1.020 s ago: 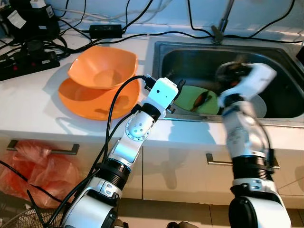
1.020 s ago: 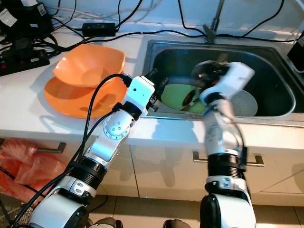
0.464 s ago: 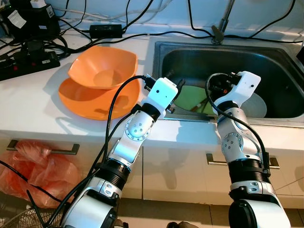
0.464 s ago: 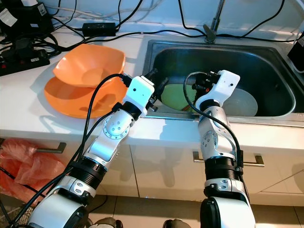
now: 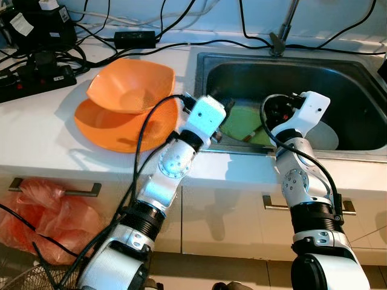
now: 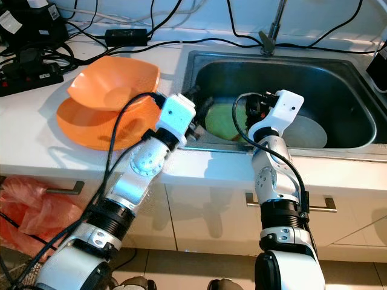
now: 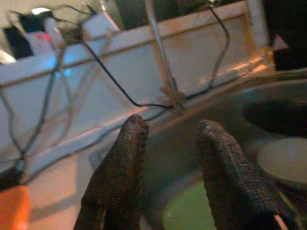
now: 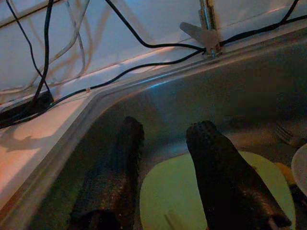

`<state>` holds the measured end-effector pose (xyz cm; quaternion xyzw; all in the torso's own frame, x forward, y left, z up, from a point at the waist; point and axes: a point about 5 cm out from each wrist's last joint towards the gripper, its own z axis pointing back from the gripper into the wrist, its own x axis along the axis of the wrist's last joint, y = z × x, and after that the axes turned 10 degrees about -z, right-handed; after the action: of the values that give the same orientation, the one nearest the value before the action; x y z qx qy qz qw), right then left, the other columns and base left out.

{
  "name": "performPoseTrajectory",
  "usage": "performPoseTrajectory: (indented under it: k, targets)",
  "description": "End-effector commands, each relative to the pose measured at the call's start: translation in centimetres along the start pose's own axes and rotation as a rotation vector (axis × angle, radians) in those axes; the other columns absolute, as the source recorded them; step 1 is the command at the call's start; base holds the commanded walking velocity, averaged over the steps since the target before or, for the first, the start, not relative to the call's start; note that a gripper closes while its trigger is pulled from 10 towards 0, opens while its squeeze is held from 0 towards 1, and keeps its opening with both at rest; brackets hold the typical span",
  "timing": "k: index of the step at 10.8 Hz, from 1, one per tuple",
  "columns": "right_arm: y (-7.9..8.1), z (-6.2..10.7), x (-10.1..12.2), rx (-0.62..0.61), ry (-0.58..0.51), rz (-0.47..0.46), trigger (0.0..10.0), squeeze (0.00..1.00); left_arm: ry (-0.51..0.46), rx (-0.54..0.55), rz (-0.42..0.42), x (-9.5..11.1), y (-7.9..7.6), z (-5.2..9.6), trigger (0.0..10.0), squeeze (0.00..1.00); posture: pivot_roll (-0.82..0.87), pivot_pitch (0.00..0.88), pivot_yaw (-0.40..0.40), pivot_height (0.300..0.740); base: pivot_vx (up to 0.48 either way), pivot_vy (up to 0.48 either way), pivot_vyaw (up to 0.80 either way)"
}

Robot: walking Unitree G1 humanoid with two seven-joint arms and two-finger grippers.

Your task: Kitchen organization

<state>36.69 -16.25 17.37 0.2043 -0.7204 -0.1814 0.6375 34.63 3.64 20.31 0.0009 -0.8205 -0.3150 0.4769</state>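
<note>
**Two claws at the sink rim, both spread**

Both arms reach over the front edge of the steel sink [image 5: 363, 78], which is set into the white surface [image 5: 36, 133]. The left claw [image 7: 168, 139] sits at the sink's near-left corner; its wrist view shows two textured black fingers [image 7: 120, 177] held apart with nothing between them, the tap stem [image 7: 158, 52] beyond. The right claw [image 8: 163, 139] is over the basin, fingers likewise apart and gripping nothing.

The green plate [image 6: 222, 119] lies flat on the sink floor toward the left half. In the head views much of it is covered by the two wrists. The right wrist view shows more: the plate's pale green face just beyond the fingertips, and a slim utensil [image 5: 253, 134] resting on it.

A white plate [image 5: 323, 134] lies in the sink beside the green one, to the right, partly behind the right arm.

On the surface left of the sink, an orange bowl [image 5: 130, 84] rests in an orange plate [image 5: 109, 130]. Black cables [image 5: 139, 45] and a power strip [image 5: 36, 75] lie behind.
</note>
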Motion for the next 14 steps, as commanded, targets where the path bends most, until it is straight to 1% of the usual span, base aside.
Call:
performPoseTrajectory:
  k: [1,2,3,4,5,6,7,8,9,10,11,12,13,14]
  targets:
    - [0.2,-0.2,0.1,0.011,-0.004,0.008,10.0,0.00,-0.045,0.036,-0.024,1.5,1.4,-0.8,10.0,0.00,0.05,0.060,-0.022,0.740,0.000,0.000,0.00]
    - [0.3,-0.2,0.0,0.016,0.002,0.008,10.0,0.00,-0.060,0.080,-0.054,2.4,3.3,-1.5,10.0,0.00,0.05,0.059,-0.022,0.740,0.000,0.000,0.00]
    - [0.3,-0.2,-0.1,0.018,0.008,0.008,10.0,0.00,-0.056,0.122,-0.096,2.9,5.5,-1.8,10.0,0.00,0.05,0.057,-0.021,0.740,0.000,0.000,0.00]
    - [0.3,-0.2,-0.1,0.018,0.010,0.008,10.0,0.00,-0.046,0.165,-0.117,3.1,7.5,-1.8,10.0,0.00,0.05,0.057,-0.020,0.740,0.000,0.000,0.00]
    - [0.3,-0.2,-0.2,0.018,0.013,0.007,10.0,0.00,-0.029,0.193,-0.159,3.1,9.4,-1.5,10.0,0.00,0.06,0.056,-0.020,0.740,0.000,0.000,0.00]
    - [0.4,-0.2,-0.4,0.021,0.021,0.004,10.0,0.00,0.026,0.191,-0.221,2.8,11.9,-0.7,10.0,0.00,0.06,0.055,-0.019,0.740,0.000,0.000,0.00]
    - [0.5,-0.2,-0.5,0.024,0.023,0.002,10.0,0.00,0.073,0.184,-0.234,2.4,12.7,-0.2,10.0,0.00,0.07,0.056,-0.018,0.740,0.000,0.000,0.00]
    - [0.6,-0.2,-0.7,0.025,0.028,0.001,10.0,0.00,0.128,0.174,-0.209,1.7,13.4,0.4,10.0,0.00,0.07,0.059,-0.018,0.740,0.000,0.000,0.00]
    - [0.7,-0.2,-0.8,0.028,0.031,0.000,10.0,0.00,0.142,0.127,-0.048,1.8,13.0,0.7,10.0,0.00,0.07,0.062,-0.017,0.740,0.000,0.000,0.00]
    - [0.7,-0.2,-0.8,0.029,0.032,-0.002,10.0,0.00,0.138,0.032,0.038,2.5,12.5,1.0,10.0,0.00,0.07,0.065,-0.016,0.740,0.000,0.000,0.00]
    - [0.6,-0.1,-0.8,0.027,0.034,-0.002,10.0,0.00,0.141,-0.022,0.059,3.0,12.7,1.5,10.0,0.00,0.07,0.069,-0.014,0.740,0.000,0.000,0.00]
    - [0.5,-0.1,-1.0,0.027,0.039,-0.002,10.0,0.00,0.166,-0.041,0.068,2.9,13.2,2.0,10.0,0.00,0.08,0.070,-0.013,0.740,0.000,0.000,0.00]
    - [0.6,-0.1,-1.1,0.030,0.044,-0.007,10.0,0.00,0.265,-0.028,0.008,1.9,13.6,2.6,10.0,0.00,0.08,0.070,-0.014,0.740,0.000,0.000,0.00]
    - [0.7,-0.1,-1.1,0.035,0.047,-0.008,10.0,0.00,0.311,-0.049,0.000,1.5,13.2,2.7,10.0,0.00,0.08,0.069,-0.014,0.740,0.000,0.000,0.00]
